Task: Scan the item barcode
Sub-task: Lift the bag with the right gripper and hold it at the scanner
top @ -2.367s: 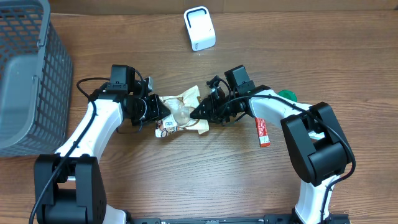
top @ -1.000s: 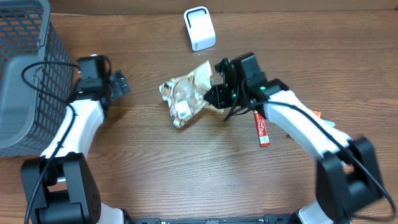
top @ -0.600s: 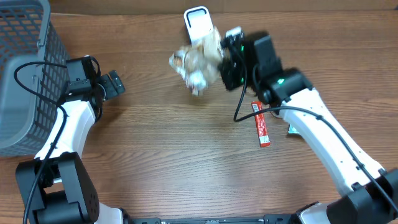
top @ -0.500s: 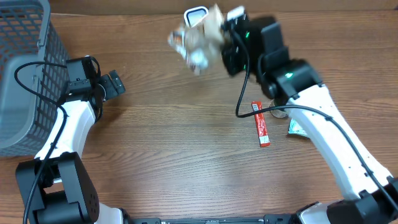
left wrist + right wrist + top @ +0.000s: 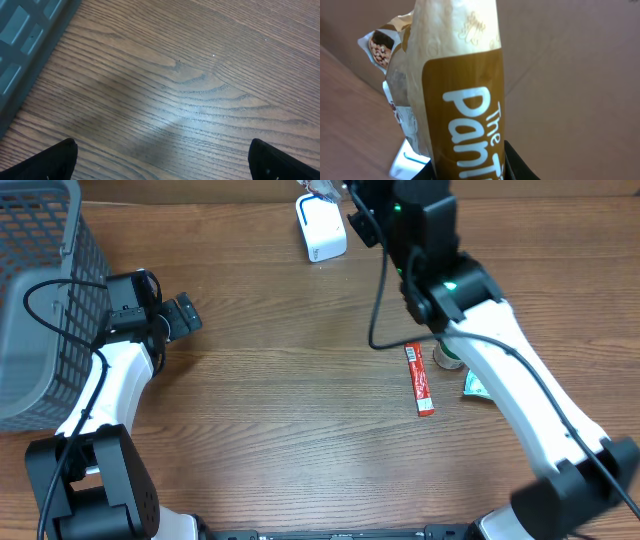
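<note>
Wood-grain table (image 5: 300, 460), cardboard-brown wall along the far edge. Biggest item on it: grey mesh basket (image 5: 40, 300), far left, partly out of frame.

Your right arm (image 5: 500, 370) is stretched to the far edge. Your left arm (image 5: 110, 390) sits just beside the basket.

Right gripper (image 5: 350, 198) is clamped on the snack bag (image 5: 460, 100). The right wrist view shows the bag filling the left-centre of the frame and running up out of the jaws. It has a brown label with white lettering and crinkled beige film above. The dark fingers are only visible at the bottom edge, either side of the bag.

Overhead, you only get a sliver of the bag at the top edge, just above the white scanner (image 5: 320, 225). Can't tell if they touch. No barcode readable in any view.

Left gripper (image 5: 185, 317) is released, jaws wide. Its wrist view shows only bare wood between the tips and a strip of basket at the left.

Small stuff sits by the right arm's forearm:
- red stick packet (image 5: 420, 380), lying flat
- green item (image 5: 445, 358), half hidden by the arm
- green-and-white packet (image 5: 475, 385), just beside it
</note>
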